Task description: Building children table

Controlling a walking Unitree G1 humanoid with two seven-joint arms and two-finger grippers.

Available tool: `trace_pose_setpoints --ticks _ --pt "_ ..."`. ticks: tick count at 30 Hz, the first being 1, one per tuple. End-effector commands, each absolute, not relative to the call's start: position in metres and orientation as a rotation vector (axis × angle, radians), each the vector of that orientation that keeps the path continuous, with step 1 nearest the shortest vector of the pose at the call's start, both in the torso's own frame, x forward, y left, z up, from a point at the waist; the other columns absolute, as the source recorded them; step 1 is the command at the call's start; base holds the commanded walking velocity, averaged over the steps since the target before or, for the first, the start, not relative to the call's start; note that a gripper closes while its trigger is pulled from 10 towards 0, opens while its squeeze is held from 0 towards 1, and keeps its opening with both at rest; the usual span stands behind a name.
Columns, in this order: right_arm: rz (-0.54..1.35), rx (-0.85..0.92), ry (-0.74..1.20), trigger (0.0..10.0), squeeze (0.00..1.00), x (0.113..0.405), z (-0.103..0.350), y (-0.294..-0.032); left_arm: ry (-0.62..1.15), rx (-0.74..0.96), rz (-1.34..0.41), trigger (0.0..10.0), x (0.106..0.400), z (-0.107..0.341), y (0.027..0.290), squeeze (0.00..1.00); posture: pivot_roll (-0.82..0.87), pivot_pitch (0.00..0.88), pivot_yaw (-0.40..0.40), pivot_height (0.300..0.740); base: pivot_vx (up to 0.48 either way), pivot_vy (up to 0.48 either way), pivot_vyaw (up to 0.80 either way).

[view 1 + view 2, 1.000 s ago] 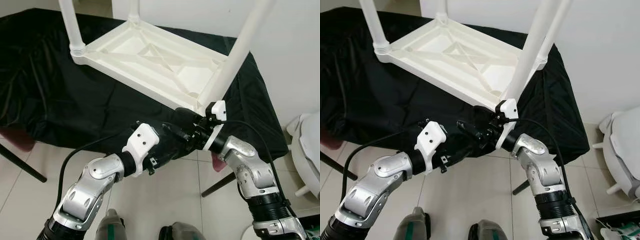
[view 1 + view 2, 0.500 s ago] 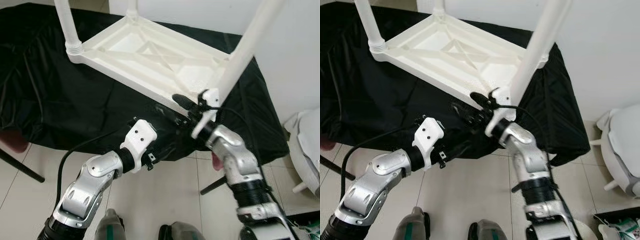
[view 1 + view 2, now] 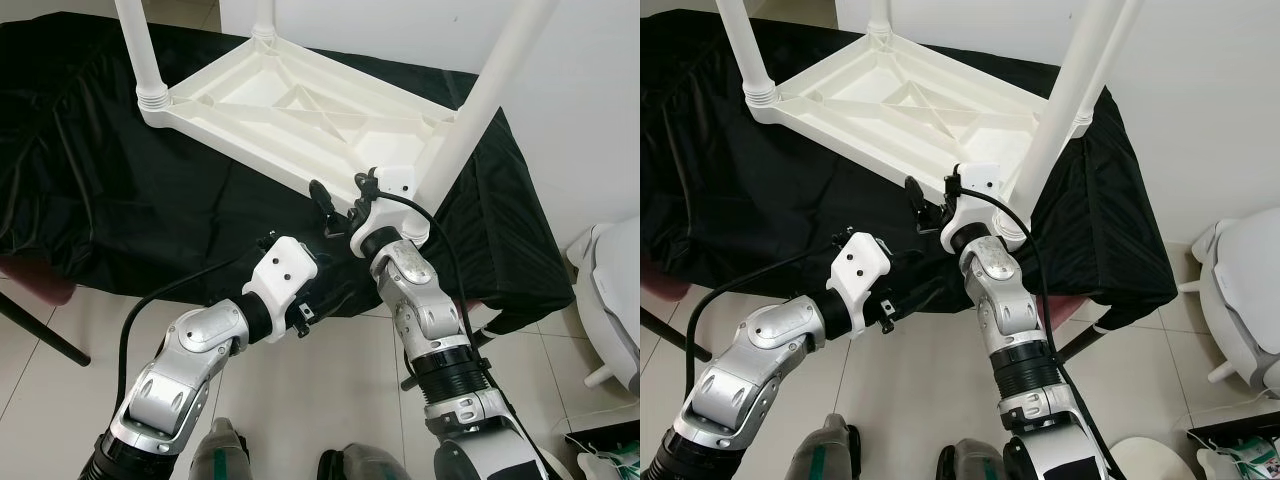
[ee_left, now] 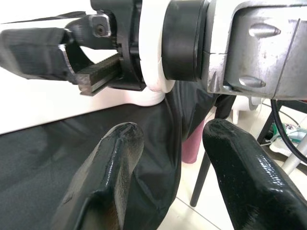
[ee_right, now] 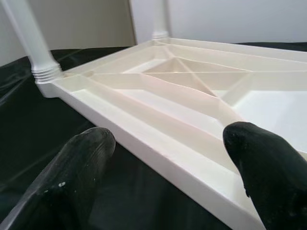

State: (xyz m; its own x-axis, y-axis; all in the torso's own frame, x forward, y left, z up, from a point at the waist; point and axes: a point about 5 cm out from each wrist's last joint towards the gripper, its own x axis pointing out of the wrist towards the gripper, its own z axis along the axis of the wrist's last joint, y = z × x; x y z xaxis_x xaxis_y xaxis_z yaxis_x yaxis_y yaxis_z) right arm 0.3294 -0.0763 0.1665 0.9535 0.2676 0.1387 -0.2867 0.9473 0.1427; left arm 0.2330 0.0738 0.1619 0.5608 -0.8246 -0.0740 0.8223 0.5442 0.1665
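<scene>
Plastic children table (image 3: 300,110) lies upside down on the black-draped surface (image 3: 90,190), legs up. It looks light and stiff, with smooth, rather slippery legs; its ribbed rim seems the better hold. Right hand (image 3: 340,205) is open, empty, just before the near rim. Left hand (image 4: 168,158) is also open, empty, lower beside the cloth
</scene>
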Motion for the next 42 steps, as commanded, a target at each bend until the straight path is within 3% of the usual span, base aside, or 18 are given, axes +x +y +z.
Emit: trace_pose_setpoints --ticks 1,8,10,16,20,26,30,33,42 --pt "0.192 0.160 -0.111 10.0 0.00 0.330 0.163 -0.088 -0.012 0.186 -0.904 10.0 0.236 0.159 0.073 0.00 0.00 0.055 -0.078 0.740 0.000 0.000 0.00" --pt "-0.007 0.153 -0.100 10.0 0.00 0.331 0.157 -0.111 -0.014 0.187 -0.918 10.0 0.236 0.158 0.072 0.00 -0.02 0.058 -0.067 0.740 0.000 0.000 0.00" --pt "-0.188 0.109 -0.087 10.0 0.00 0.324 0.151 -0.135 -0.012 0.189 -0.929 10.0 0.236 0.158 0.072 0.00 -0.02 0.059 -0.061 0.740 0.000 0.000 0.00" --pt "-0.333 0.036 -0.056 10.0 0.00 0.315 0.145 -0.157 -0.010 0.191 -0.938 10.0 0.236 0.157 0.071 0.00 -0.03 0.059 -0.056 0.740 0.000 0.000 0.00" --pt "-0.540 -0.049 -0.076 10.0 0.00 0.299 0.148 -0.189 -0.009 0.194 -0.952 10.0 0.237 0.157 0.071 0.00 -0.05 0.062 -0.045 0.740 0.000 0.000 0.00" --pt "-0.729 -0.129 -0.098 10.0 0.00 0.293 0.154 -0.218 -0.009 0.197 -0.963 10.0 0.237 0.157 0.070 0.00 -0.05 0.062 -0.040 0.740 0.000 0.000 0.00" --pt "-0.686 -0.085 -0.086 10.0 0.00 0.301 0.153 -0.218 -0.008 0.199 -0.964 10.0 0.237 0.156 0.070 0.00 -0.05 0.062 -0.035 0.740 0.000 0.000 0.00" --pt "-0.180 0.060 -0.101 10.0 0.00 0.316 0.158 -0.159 -0.009 0.207 -0.962 10.0 0.239 0.157 0.070 0.00 -0.05 0.061 -0.032 0.740 0.000 0.000 0.00" --pt "0.235 0.168 -0.172 10.0 0.00 0.301 0.174 -0.114 -0.006 0.223 -0.947 10.0 0.238 0.156 0.071 0.00 -0.03 0.059 -0.041 0.740 0.000 0.000 0.00"
